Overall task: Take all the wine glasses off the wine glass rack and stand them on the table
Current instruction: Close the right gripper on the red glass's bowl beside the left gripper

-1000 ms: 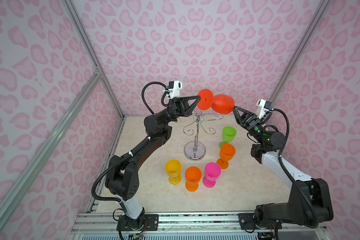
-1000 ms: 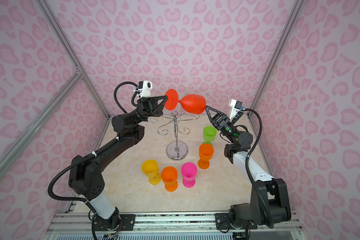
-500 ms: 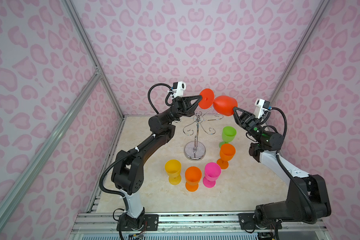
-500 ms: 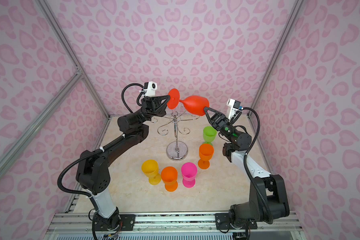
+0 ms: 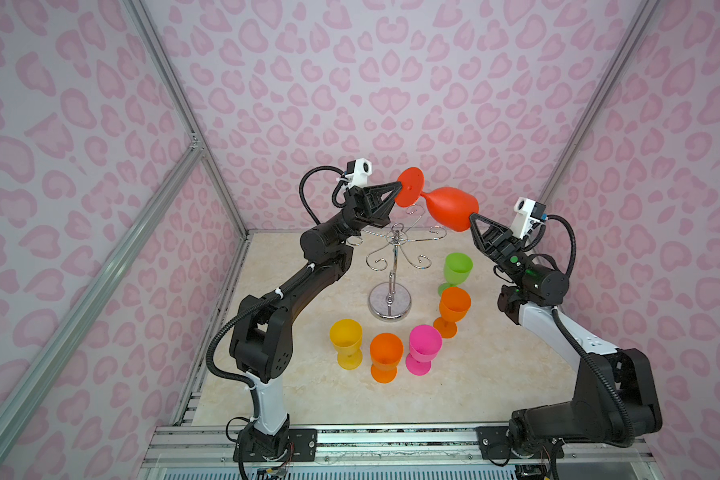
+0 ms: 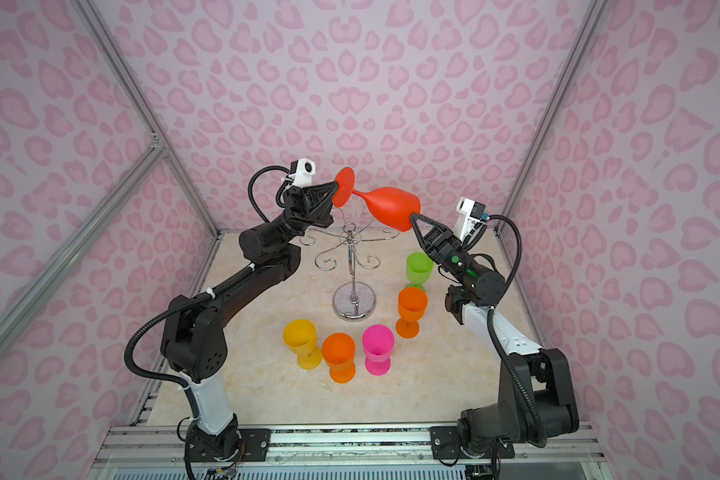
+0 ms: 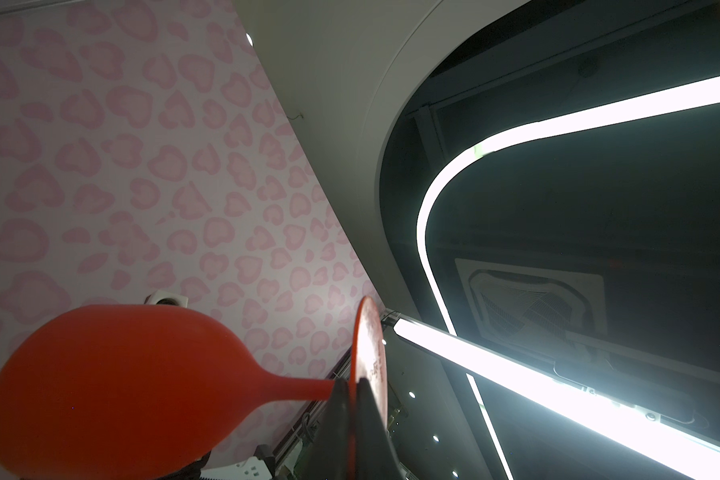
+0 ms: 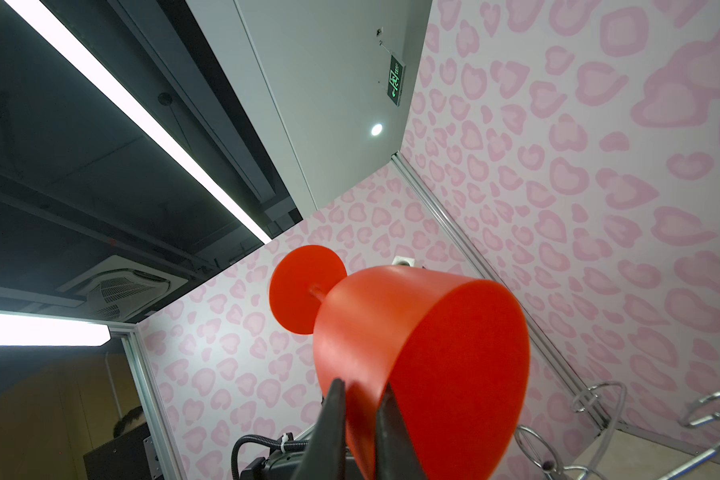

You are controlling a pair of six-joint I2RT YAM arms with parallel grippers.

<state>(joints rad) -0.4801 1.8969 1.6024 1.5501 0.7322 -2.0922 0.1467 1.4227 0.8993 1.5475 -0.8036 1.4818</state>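
Observation:
A red wine glass (image 5: 452, 208) (image 6: 391, 205) lies sideways in the air just above the chrome wine glass rack (image 5: 395, 245) (image 6: 352, 245), clear of its hook arms. My left gripper (image 5: 399, 189) (image 6: 334, 187) is shut on the edge of the glass's round foot, which the left wrist view shows pinched between the jaws (image 7: 353, 384). My right gripper (image 5: 471, 217) (image 6: 412, 216) holds the other end. In the right wrist view its fingers straddle the bowl's rim (image 8: 362, 384), one inside and one outside, pressed on the wall.
Upright plastic goblets stand on the marble table around the rack's round base (image 5: 389, 301): green (image 5: 457, 268), orange (image 5: 454, 305), pink (image 5: 424, 343), orange (image 5: 386, 353) and yellow (image 5: 346, 338). Pink-patterned walls close in on three sides.
The right gripper's jaws have closed onto the bowl's rim. The left arm has shifted slightly right with the glass, which now tilts above the rack, its foot end higher than its bowl.

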